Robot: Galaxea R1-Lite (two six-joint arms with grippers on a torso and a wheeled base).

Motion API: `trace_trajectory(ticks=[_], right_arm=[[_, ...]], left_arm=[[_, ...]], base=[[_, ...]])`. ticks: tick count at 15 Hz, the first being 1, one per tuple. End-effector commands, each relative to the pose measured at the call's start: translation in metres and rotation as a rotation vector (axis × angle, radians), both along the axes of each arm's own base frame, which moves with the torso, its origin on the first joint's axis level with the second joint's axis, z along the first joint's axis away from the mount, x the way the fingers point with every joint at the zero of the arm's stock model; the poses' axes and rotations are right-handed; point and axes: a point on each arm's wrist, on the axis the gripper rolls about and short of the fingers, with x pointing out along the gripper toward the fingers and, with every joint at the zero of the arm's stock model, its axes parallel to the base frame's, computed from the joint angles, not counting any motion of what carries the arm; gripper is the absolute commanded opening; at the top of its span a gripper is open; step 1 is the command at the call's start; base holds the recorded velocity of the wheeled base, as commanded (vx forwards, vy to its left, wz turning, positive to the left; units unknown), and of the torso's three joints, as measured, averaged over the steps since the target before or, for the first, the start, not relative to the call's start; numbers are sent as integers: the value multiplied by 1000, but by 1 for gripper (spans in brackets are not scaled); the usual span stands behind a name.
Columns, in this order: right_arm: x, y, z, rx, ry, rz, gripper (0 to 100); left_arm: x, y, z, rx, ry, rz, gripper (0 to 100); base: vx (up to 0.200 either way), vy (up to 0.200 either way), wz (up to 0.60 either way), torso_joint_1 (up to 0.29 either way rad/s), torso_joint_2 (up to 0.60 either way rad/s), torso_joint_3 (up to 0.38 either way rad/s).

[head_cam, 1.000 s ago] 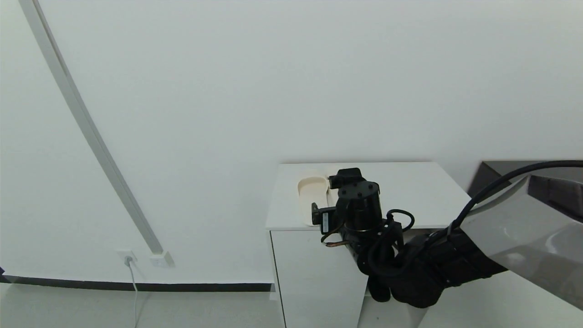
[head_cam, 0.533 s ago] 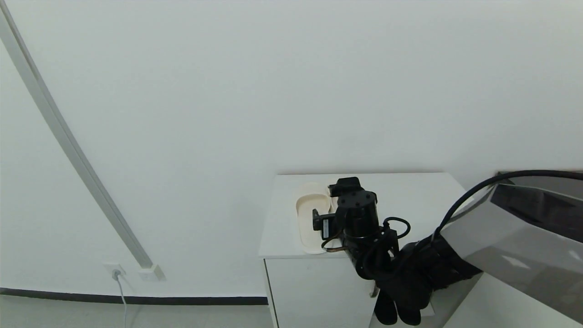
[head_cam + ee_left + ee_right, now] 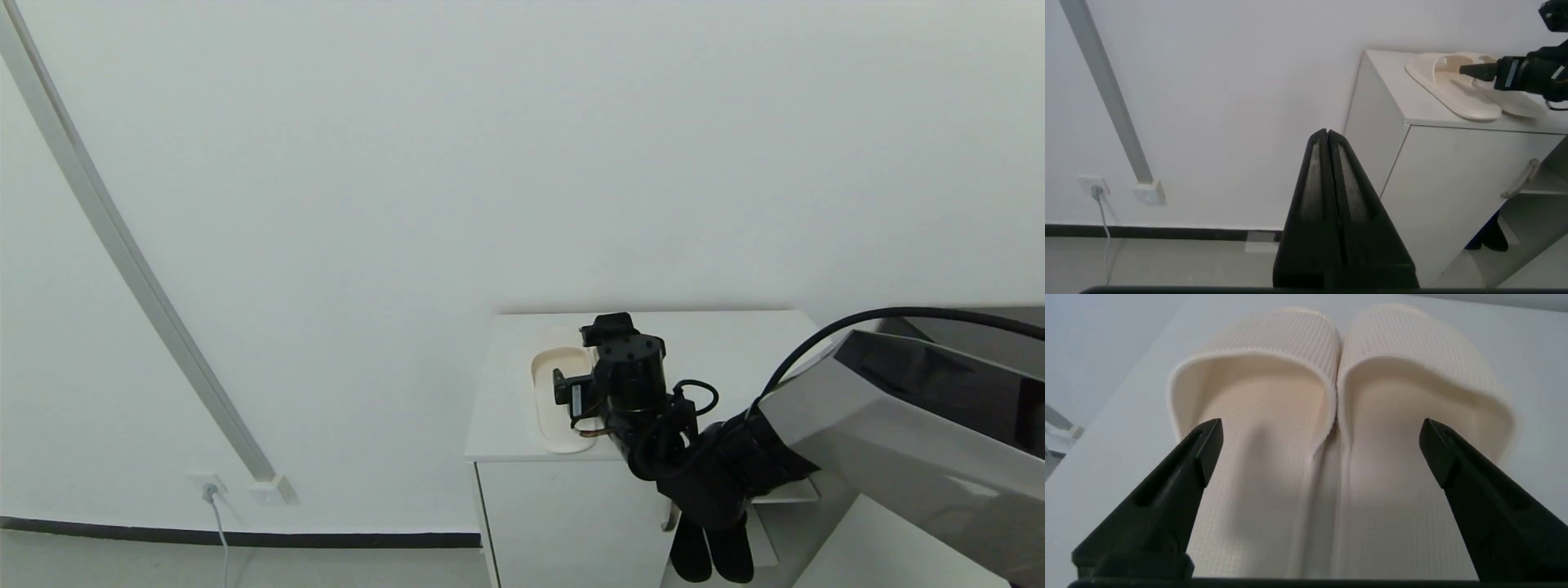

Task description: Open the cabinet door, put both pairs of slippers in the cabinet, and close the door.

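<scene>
Right pincer (image 3: 1320,433), jaws apart, edges nearer over the cream slippers (image 3: 559,392) atop the cabinet (image 3: 735,343), seemingly set to grasp; left pincer (image 3: 1327,143) rests closed.

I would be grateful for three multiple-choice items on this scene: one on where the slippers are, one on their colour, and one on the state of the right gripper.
1. Where does the pair of slippers lie?
A. On the floor.
B. On top of the white cabinet.
C. On a chair.

2. What colour are the slippers?
A. Black.
B. Red.
C. Cream.

3. How is the right gripper?
A. Open, with its fingers spread wide apart.
B. Shut on one slipper.
C. Shut, holding nothing.

Answers:
1 B: the head view shows them lying on the cabinet's top.
2 C: both slippers are pale cream in the right wrist view.
3 A: its two dark fingers stand far apart, and the pair shows between them.
</scene>
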Motion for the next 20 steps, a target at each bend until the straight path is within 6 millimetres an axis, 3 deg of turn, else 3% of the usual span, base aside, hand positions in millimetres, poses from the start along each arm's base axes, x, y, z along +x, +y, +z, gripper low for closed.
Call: trace_trajectory(ticks=[1,11,12,17,20], right_arm=[[10,3,-9,-10,11,-10,100],[52,15,-17,-16,6,-32,100],[54,14,-21,-22,10,-36,0],[57,11,-21,-19,6,-46,0],[53,9,-9,-7,-8,-46,0]], left_arm=[[0,0,0,1,0,1,0],[0,0,0,-1,0,1,0],[0,0,0,-1,0,1,0],[0,0,0,-1,0,1,0],[0,0,0,1,0,1,0]], base=[[0,0,0,0,0,0],[0,0,0,0,0,0],[0,0,0,0,0,0],[0,0,0,0,0,0],[0,0,0,0,0,0]])
